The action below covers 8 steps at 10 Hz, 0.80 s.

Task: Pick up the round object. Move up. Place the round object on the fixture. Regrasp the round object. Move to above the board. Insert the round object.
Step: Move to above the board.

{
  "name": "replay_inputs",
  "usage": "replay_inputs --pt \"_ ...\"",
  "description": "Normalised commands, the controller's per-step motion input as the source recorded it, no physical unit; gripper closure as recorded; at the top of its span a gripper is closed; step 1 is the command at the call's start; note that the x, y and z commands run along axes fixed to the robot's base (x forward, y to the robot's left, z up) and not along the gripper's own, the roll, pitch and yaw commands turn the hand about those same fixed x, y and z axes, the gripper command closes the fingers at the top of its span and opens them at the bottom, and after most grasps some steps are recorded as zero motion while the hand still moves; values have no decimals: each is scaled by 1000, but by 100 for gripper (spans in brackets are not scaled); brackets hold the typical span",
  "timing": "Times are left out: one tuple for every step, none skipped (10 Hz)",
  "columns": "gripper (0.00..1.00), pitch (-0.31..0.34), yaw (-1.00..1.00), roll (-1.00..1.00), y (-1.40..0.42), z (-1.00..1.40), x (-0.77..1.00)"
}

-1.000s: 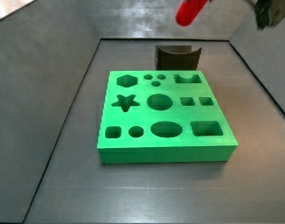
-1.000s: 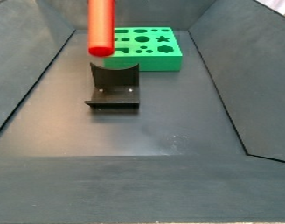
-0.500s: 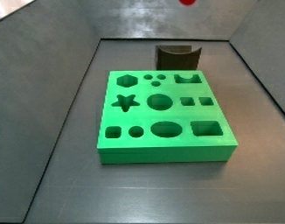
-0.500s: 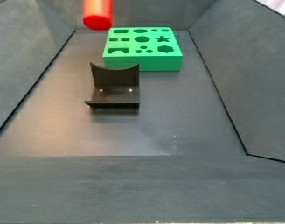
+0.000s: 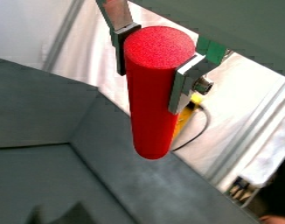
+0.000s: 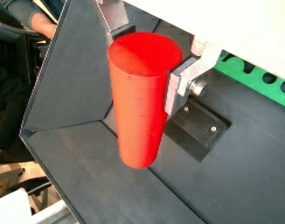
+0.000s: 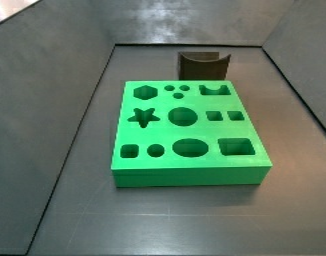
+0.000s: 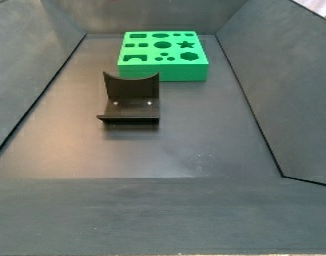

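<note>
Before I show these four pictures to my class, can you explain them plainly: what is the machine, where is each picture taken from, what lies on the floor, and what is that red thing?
The machine is a robot arm with a two-finger gripper. Two pictures come from cameras on its wrist, looking down along the fingers, which are flat silver plates. Clamped between them is the round object, a smooth red peg, also seen in the second wrist picture.

The other two pictures come from cameras fixed beside the table. In both, the arm and peg are out of frame. They show the dark floor holding the board, a green slab with shaped holes, and the fixture, a small dark bracket beside it.
</note>
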Motion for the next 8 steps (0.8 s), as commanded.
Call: replay_inputs --pt "100 6 -48 -1000 -1000 70 -774" --pt "100 -10 -43 -1000 -1000 76 -810" --pt "100 -26 -36 -1000 -1000 54 -859" --pt "100 -32 -38 -1000 -1000 65 -875" --pt "100 -39 -37 -1000 -1000 70 -904" --pt "100 -43 -36 -1000 -715 36 -700" --pt "100 -45 -39 -1000 -443 33 -478" --pt "100 -46 -43 -1000 -232 15 -299"
